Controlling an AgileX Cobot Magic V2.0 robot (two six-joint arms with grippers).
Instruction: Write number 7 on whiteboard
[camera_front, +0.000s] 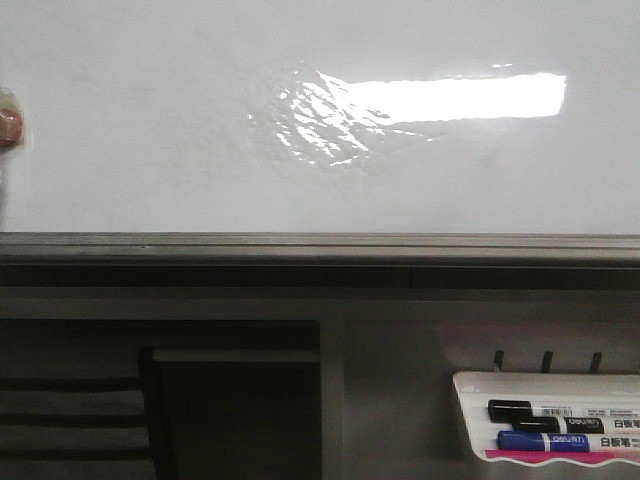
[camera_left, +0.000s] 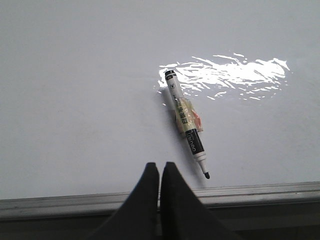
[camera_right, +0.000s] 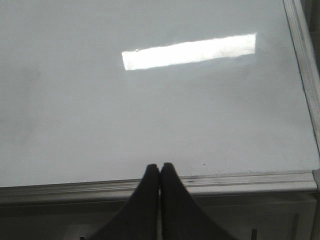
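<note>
The whiteboard (camera_front: 150, 130) fills the upper front view, glossy white with a bright glare patch and a grey edge rail (camera_front: 320, 245). No number 7 shows on it in any view. In the left wrist view a black uncapped marker (camera_left: 186, 122) lies on the board (camera_left: 75, 100), tip toward the rail, with tape round its middle. My left gripper (camera_left: 160, 167) is shut and empty, over the board's edge just short of the marker's tip. My right gripper (camera_right: 160, 167) is shut and empty over the board's edge (camera_right: 240, 181) near its corner. Neither gripper shows in the front view.
A small white tray (camera_front: 470, 385) at the front right, below the board, holds two black markers (camera_front: 545, 412) and a blue marker (camera_front: 560, 441). A dark shelf frame (camera_front: 240, 410) sits under the rail. A reddish object (camera_front: 8, 125) shows at the board's left edge.
</note>
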